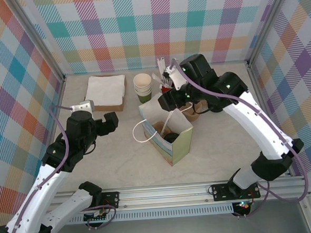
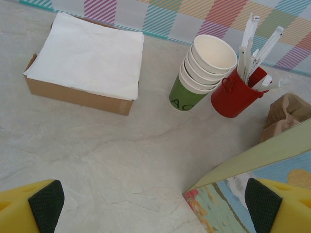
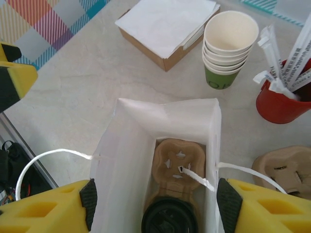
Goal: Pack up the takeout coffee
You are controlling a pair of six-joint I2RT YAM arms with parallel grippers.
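Your right hand (image 3: 158,206) hangs over the open bag (image 3: 165,116). Its jaws are spread wide, one pad outside each side wall, and they grip nothing. The coffee (image 3: 170,221) sits inside the bag with its black lid up. It is seated in the carrier (image 3: 179,160), at 6 o'clock from the carrier's empty well in the right wrist view. The lid touches neither pad. One white bag handle loops out to the left, and the other crosses the bag's right edge.

Your left hand (image 2: 155,204) is at 9 o'clock from the bag in the top view. It hovers above the bare bench (image 2: 121,155) with its jaws fully apart and empty. From the bag, the napkins (image 2: 92,53) lie at 10 o'clock, the cup stack (image 2: 204,68) at 11, and the red cup (image 2: 235,94) at 12, just beside the stack. A spare carrier (image 3: 282,170) rests at about 1 o'clock.
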